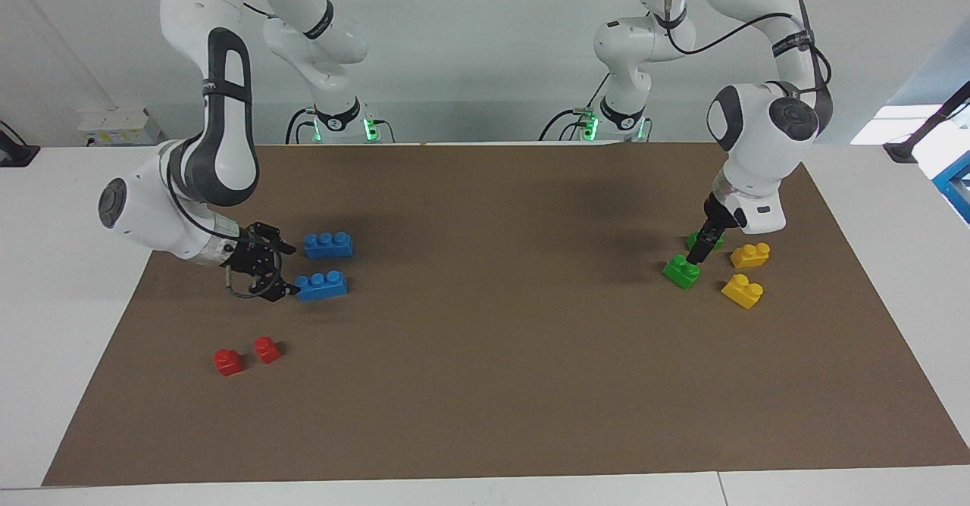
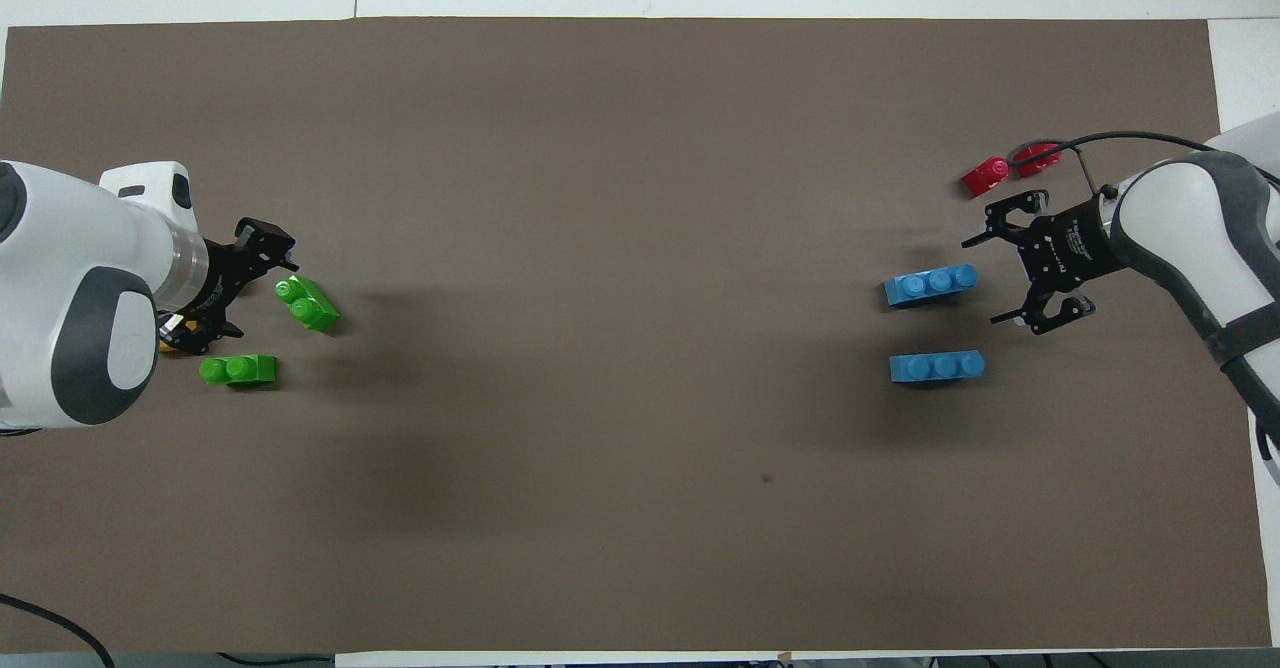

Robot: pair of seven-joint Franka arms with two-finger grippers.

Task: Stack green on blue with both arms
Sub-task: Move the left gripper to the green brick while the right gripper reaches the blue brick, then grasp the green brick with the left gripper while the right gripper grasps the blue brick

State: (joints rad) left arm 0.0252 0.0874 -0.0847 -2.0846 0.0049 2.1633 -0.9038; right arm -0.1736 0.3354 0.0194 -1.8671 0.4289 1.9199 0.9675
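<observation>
Brown mat (image 1: pixel 485 385) covers the table. At the left arm's end, the left gripper (image 1: pixel 695 257), fingers spread, is above the farther green brick (image 1: pixel 680 270), beside two yellow bricks (image 1: pixel 743 290). At the other end, the right gripper (image 1: pixel 282 284), spread, adjoins the farther blue brick (image 1: pixel 321 285); red bricks (image 1: pixel 246 355) lie nearby.

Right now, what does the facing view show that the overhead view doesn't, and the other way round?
Only the facing view shows the two yellow bricks at the left arm's end, plus both arm bases. In the overhead view the left arm covers nearly all of the yellow.

Only the overhead view shows the left end effector open.

Both show two green bricks, two blue bricks, two red bricks, the brown mat, and the left end effector above the green bricks.
</observation>
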